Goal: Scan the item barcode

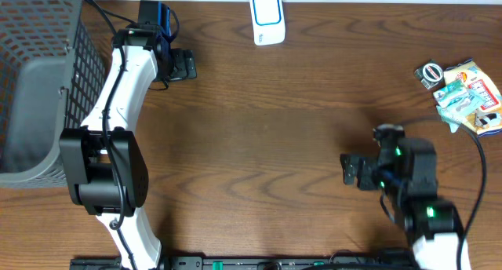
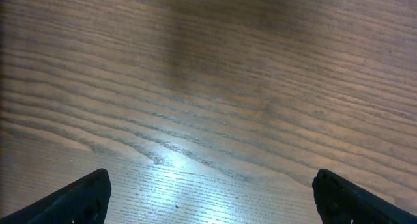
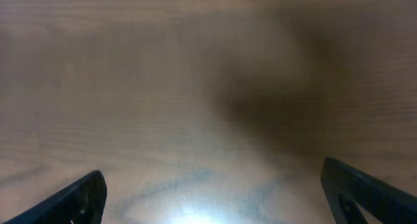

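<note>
Colourful packaged items [image 1: 469, 96] lie in a small pile at the table's right edge, a round dark-and-white one [image 1: 431, 72] at its left. A white scanner with a blue face [image 1: 267, 18] stands at the back centre. My left gripper [image 1: 187, 65] is open at the back left, well left of the scanner, and its wrist view shows only bare wood between the fingertips [image 2: 88, 196]. My right gripper [image 1: 347, 169] is open at the front right, pointing left, far below the items. Its wrist view also shows bare wood between wide black fingertips [image 3: 365, 195].
A grey mesh basket [image 1: 39, 82] fills the far left of the wooden table [image 1: 267, 121], beside the left arm. A black cable runs from the right arm toward the item pile.
</note>
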{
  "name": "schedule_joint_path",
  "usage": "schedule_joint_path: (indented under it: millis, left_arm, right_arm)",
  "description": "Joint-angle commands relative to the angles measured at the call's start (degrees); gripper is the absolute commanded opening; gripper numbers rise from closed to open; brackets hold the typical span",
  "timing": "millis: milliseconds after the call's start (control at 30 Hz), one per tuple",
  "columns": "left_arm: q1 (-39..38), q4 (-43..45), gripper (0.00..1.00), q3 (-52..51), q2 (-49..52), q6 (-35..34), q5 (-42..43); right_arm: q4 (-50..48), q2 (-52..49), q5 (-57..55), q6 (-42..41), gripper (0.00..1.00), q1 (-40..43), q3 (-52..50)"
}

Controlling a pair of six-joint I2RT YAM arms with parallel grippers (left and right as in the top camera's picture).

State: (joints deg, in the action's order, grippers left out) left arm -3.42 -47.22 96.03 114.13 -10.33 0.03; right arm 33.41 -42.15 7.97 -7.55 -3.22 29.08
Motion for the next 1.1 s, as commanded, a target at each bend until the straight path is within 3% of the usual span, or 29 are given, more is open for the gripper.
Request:
schedule_joint_path:
  millis: [0,233,367,533,1067]
  left_arm:
    - [0.24,-0.09,0.98,-0.35,0.11,-0.07,-0.52]
    - [0.24,-0.09,0.98,-0.35,0.11,-0.07,-0.52]
    - [0.24,-0.09,0.98,-0.35,0.11,-0.07,-0.52]
    - [0.24,-0.09,0.98,-0.35,0.11,-0.07,-0.52]
    - [0.24,-0.09,0.98,-0.35,0.11,-0.07,-0.52]
  right_arm:
    - [-4.28,10.49,0.09,2.14,0.99,0.79,-5.88]
    - [-15.04,26.40,-1.44,3.43,0.99,1.42,-16.55]
    - [-26.03,31.10,-3.85,3.34,0.99,1.42,-23.28]
    - [-32.98,34.12,-5.55,3.34,0.99,1.42,-27.39]
    - [-29.09,41.88,-8.07,3.34,0.99,1.64,-28.76]
